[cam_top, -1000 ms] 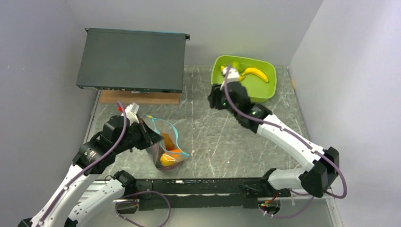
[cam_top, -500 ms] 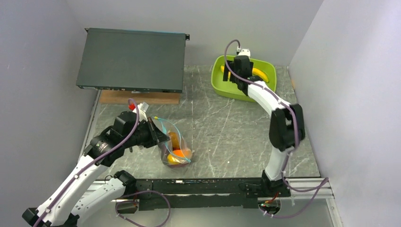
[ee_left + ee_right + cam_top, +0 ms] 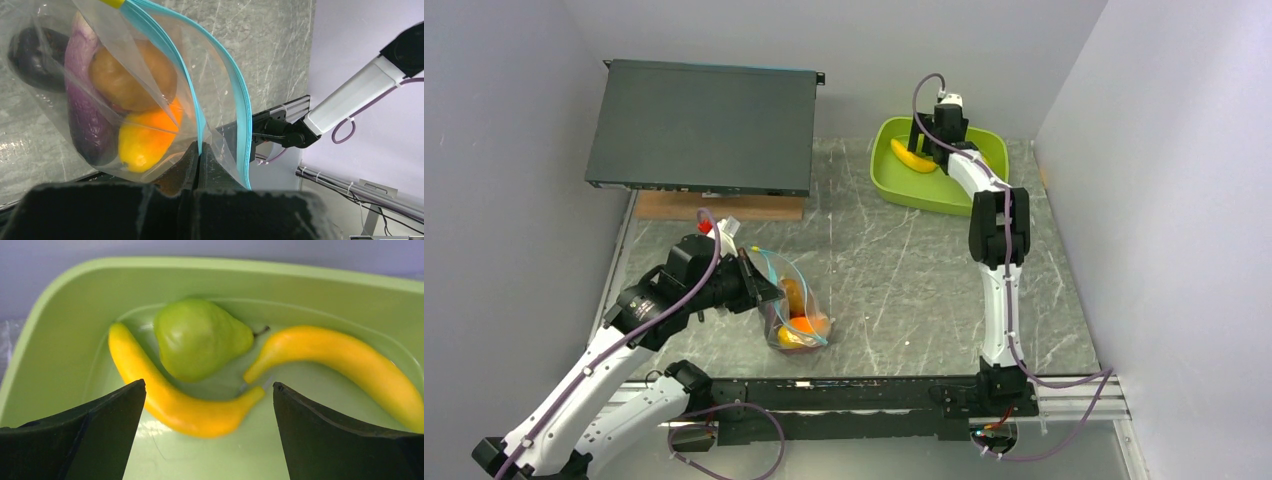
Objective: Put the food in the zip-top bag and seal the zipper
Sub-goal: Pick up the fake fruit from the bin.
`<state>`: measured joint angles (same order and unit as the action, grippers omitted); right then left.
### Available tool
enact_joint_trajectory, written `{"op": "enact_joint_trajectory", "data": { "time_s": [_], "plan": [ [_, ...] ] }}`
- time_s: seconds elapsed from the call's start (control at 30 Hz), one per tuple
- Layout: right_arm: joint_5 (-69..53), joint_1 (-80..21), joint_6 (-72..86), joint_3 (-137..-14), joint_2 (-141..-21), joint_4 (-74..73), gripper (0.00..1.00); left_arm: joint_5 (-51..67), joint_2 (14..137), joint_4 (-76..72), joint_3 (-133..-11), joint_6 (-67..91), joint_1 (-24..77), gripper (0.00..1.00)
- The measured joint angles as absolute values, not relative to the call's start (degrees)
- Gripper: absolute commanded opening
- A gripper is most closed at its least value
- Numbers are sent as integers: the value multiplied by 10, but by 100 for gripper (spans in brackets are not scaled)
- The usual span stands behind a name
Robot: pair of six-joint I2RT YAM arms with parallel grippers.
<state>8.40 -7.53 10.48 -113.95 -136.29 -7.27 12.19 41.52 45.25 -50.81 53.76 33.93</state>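
Observation:
My left gripper is shut on the zip-top bag, pinching its teal-blue zipper strip between the fingertips. The bag's mouth stands open. Inside it are a purple eggplant, a brown potato, an orange piece and a yellow fruit. My right gripper is open and empty above the lime-green tub. In the tub lie two yellow bananas and a green pear-shaped fruit.
A flat black box rests on a wooden board at the back left. Grey walls close in the left, back and right sides. A black rail runs along the near edge.
My right arm has straightened and its gripper has moved from the tub's left rim to over the tub's back. My left gripper has shifted the bag slightly right.

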Motion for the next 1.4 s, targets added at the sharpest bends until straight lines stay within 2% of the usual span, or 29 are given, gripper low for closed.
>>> {"op": "enact_joint_trajectory", "data": {
  "time_s": [0.2, 0.37, 0.5, 0.53, 0.63, 0.73, 0.87, 1.03, 1.27, 1.4],
  "plan": [
    [69, -81, 115, -1239, -1434, -72, 99, 122, 418, 450, -508, 549, 339, 0],
    [79, -87, 127, -1263, -1460, -65, 98, 122, 427, 448, -508, 553, 339, 0],
    [87, -87, 126, -1299, -1492, -64, 93, 122, 429, 449, -508, 554, 339, 0],
    [87, -87, 125, -1309, -1501, -63, 89, 122, 427, 449, -508, 554, 339, 0],
    [92, -87, 121, -1314, -1511, -64, 67, 122, 423, 449, -508, 557, 339, 0],
    [103, -87, 113, -1315, -1515, -63, 50, 122, 419, 449, -508, 561, 339, 0],
    [111, -88, 108, -1320, -1515, -60, 33, 122, 417, 450, -508, 564, 339, 0],
    [117, -89, 106, -1314, -1510, -60, 16, 122, 415, 450, -508, 565, 339, 0],
    [114, -91, 107, -1258, -1445, -77, 0, 122, 406, 450, -507, 565, 339, 0],
    [96, -93, 119, -1179, -1344, -76, 0, 122, 397, 450, -502, 565, 339, 0]
  ]
}}
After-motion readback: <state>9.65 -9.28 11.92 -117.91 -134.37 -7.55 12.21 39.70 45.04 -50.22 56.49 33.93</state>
